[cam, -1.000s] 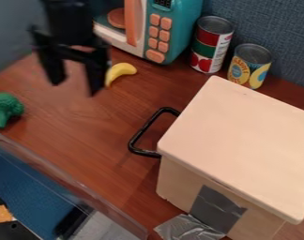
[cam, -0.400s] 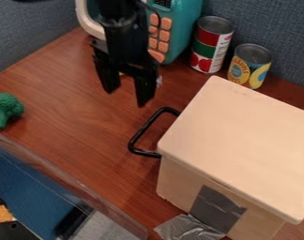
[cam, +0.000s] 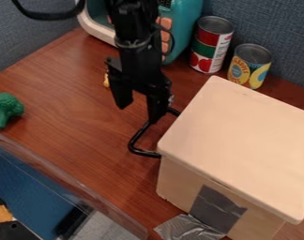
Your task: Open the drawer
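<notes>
The black gripper (cam: 139, 112) hangs at the upper middle of the view, open, with nothing between its fingers. Its right finger overlaps the upper part of the black drawer handle (cam: 137, 149) in the view; whether they touch I cannot tell. That handle sticks out from the left side of the pale wooden drawer box (cam: 242, 140), which stands at the right with a flat lid-like top. The drawer front under the top's edge is hidden.
A teal toy microwave (cam: 187, 29), a red-green can (cam: 211, 44) and a yellow-label can (cam: 249, 65) stand behind. Behind the gripper a banana (cam: 106, 79) is partly hidden. Green broccoli (cam: 4, 108) lies left; a clear-walled bin (cam: 73, 190) is at lower left. Grey tape (cam: 217, 209) marks the box.
The gripper has moved right and toward the camera, from the upper left to beside the handle, staying open. The box and handle have not moved.
</notes>
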